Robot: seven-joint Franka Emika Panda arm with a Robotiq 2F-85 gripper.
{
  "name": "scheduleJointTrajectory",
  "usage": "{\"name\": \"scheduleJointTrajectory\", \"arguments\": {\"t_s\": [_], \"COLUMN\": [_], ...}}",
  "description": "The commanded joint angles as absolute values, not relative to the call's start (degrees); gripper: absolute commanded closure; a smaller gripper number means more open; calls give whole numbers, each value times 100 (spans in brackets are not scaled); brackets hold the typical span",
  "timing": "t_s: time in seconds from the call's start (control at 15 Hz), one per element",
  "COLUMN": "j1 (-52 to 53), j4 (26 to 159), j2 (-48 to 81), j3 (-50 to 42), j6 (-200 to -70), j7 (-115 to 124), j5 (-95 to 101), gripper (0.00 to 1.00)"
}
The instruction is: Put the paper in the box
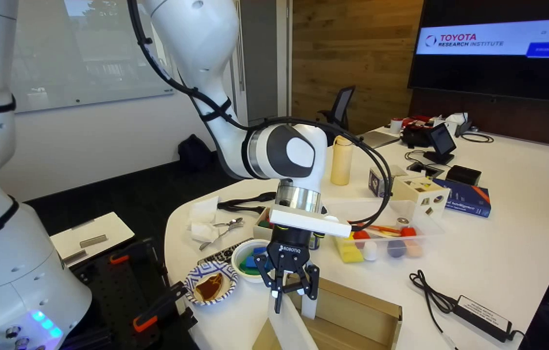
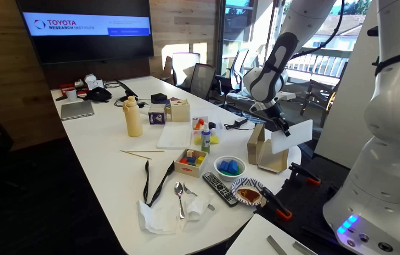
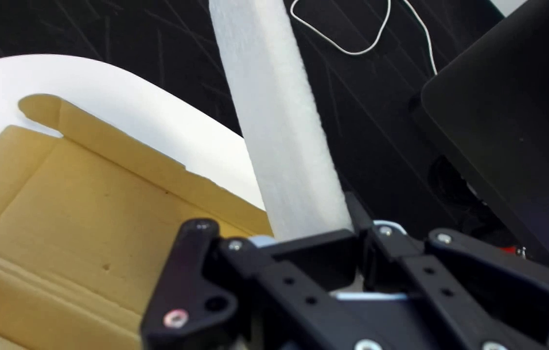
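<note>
The paper is a thick white rectangular sheet [image 2: 292, 136], also in the wrist view [image 3: 281, 112]. My gripper [image 2: 285, 130] is shut on one long edge of it. The sheet hangs on edge, tilted, below my fingers. The gripper also shows in an exterior view [image 1: 294, 291], where the sheet [image 1: 291, 325] appears nearly edge-on in front of the box. The box is open tan cardboard [image 1: 359, 311] on the table's end, also in an exterior view [image 2: 253, 150]. In the wrist view, the box [image 3: 84, 209] lies left of the sheet. Part of the box is hidden behind the sheet.
A white bowl with blue blocks [image 2: 238, 160], a patterned bowl [image 2: 235, 187] and a remote [image 2: 217, 186] stand near the box. A clear container [image 1: 425, 253] stands behind it. A power adapter [image 1: 483, 316] lies beside it. Black clamps [image 2: 306, 173] edge the robot's mount.
</note>
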State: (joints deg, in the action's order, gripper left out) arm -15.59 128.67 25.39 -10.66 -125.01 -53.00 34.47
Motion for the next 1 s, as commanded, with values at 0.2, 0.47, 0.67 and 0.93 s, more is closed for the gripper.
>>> {"name": "scheduleJointTrajectory", "arguments": {"t_s": [0.2,0.47,0.67,0.93], "j1": [-1535,-1552,-1570,-1578], "j4": [12294,11976,11938,12066], "j2": [2959,3391,3647,3849], "j3": [-1107,-979,-881,-868], "j6": [-12597,-12800,-13176,-13886], "j7": [-5676,-5880,-5940,-5745], "j5": [4597,5265,5639,6115], "gripper": [100,100,100,100]}}
